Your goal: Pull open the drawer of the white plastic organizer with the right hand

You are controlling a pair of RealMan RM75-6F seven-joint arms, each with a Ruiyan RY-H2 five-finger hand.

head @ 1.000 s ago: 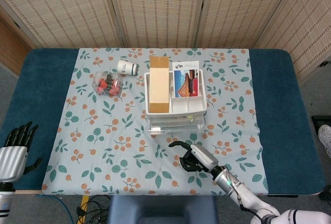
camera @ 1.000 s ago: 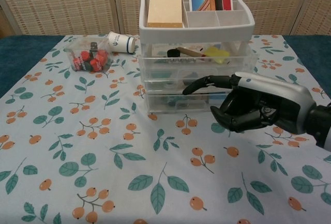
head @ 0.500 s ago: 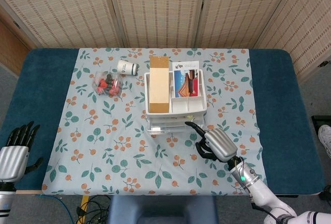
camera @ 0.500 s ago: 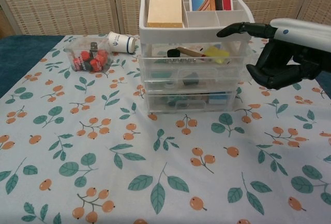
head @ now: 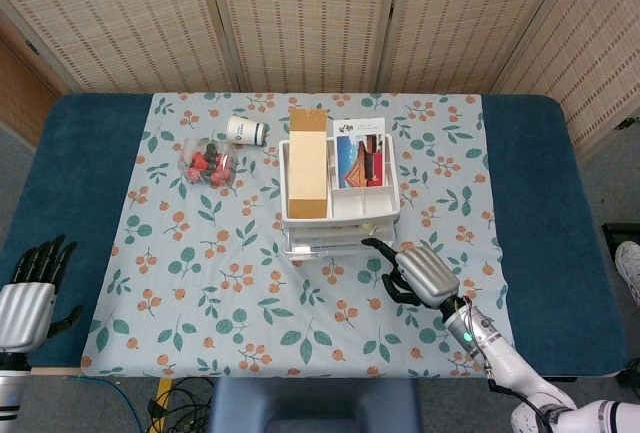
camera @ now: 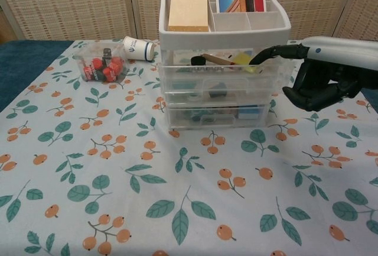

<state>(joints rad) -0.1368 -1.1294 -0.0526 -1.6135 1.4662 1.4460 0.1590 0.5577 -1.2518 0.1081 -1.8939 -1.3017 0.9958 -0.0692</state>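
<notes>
The white plastic organizer [head: 290, 215] [camera: 224, 33] stands mid-table with three clear drawers stacked under its top tray, the top one partly pulled out. My right hand [head: 425, 275] [camera: 322, 81] hovers just right of its front. One finger [camera: 271, 51] stretches left, its tip at the front of the top drawer [camera: 207, 67], while the other fingers are curled in on nothing. Whether the tip touches the drawer is unclear. My left hand [head: 30, 288] rests at the near left table edge, fingers spread and holding nothing.
A wooden block [head: 308, 163] and a postcard [head: 358, 160] stand in the organizer's top tray. A paper cup [head: 246, 131] [camera: 138, 48] lies on its side behind a clear box of red pieces [head: 207, 165] [camera: 101, 67], left of the organizer. A floral cloth [head: 200, 283] covers the table.
My right hand moved from in front of the organizer to its right front, then dropped a little, bringing the stretched finger from tray-rim height to the top drawer. The left hand stayed put.
</notes>
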